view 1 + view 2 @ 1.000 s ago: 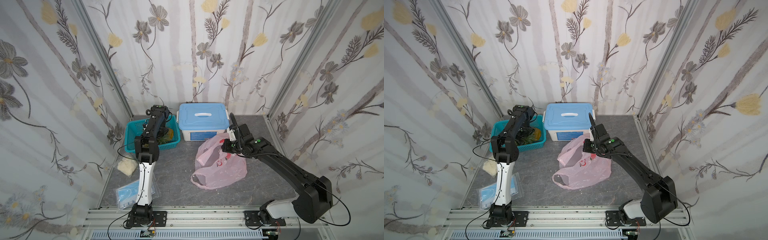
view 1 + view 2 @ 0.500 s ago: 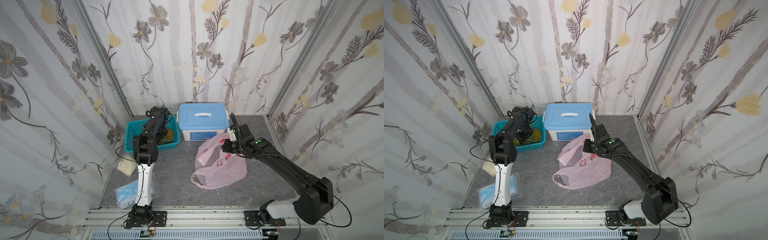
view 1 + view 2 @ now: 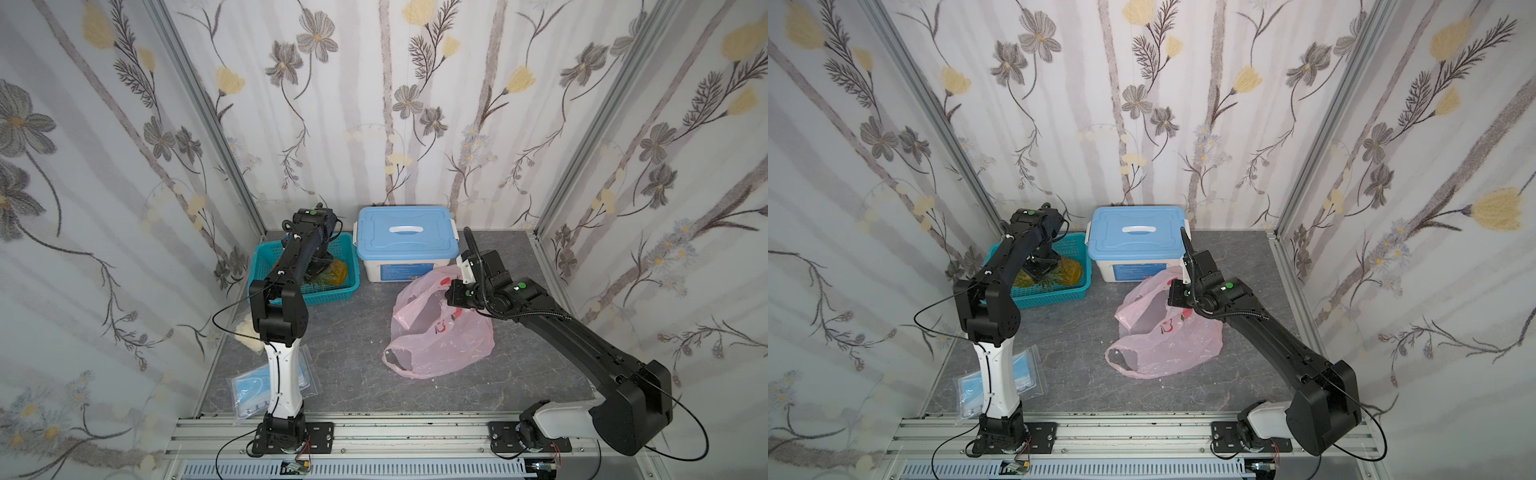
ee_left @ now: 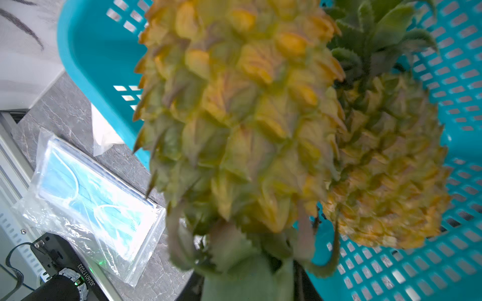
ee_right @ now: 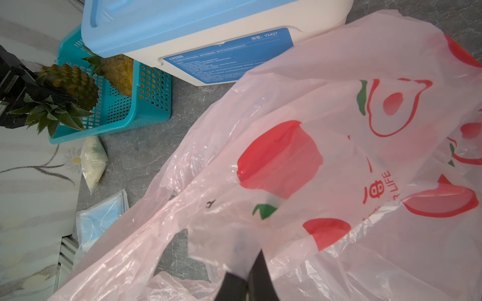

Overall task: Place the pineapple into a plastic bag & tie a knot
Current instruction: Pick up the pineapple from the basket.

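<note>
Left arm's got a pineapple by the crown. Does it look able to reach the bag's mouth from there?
Probably yes. The right gripper holds the plastic bag up by its rim, mouth gaping toward the basket; only bare table lies between, and the blue-lidded box stands behind, off that path.

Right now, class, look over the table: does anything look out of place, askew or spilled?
Nothing is spilled or broken. One pineapple hangs over the basket, its leaves in the left pincer. The pink bag slumps crumpled, one edge pinched by the right pincer.
</note>
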### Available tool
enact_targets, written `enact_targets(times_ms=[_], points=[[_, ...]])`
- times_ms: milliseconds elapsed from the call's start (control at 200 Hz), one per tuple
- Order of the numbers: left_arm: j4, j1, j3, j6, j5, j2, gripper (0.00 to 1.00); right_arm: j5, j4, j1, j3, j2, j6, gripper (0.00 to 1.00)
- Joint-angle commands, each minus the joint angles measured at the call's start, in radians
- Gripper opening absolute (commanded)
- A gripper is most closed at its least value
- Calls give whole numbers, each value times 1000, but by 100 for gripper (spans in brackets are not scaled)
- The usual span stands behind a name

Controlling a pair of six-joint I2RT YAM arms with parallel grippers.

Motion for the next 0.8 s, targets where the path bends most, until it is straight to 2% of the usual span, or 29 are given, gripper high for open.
enact_targets(times_ms=[0,205,360,614,794], points=[[35,-9,-24,53,-93,-66,2,-8,54,0,-3,-6,-17,0],[146,-32,-90,176,-96,-198,0,-61,63,4,10,12,-37,0],[356,-54,-255,339,-38,-370,0,-115,54,6,35,40,-72,0],[769,-89,-654,570,194,-786,0,-187,39,8,70,79,-127,0],[1033,-174,-947,775,466,-1112,0,-260,11,12,115,152,-178,0]])
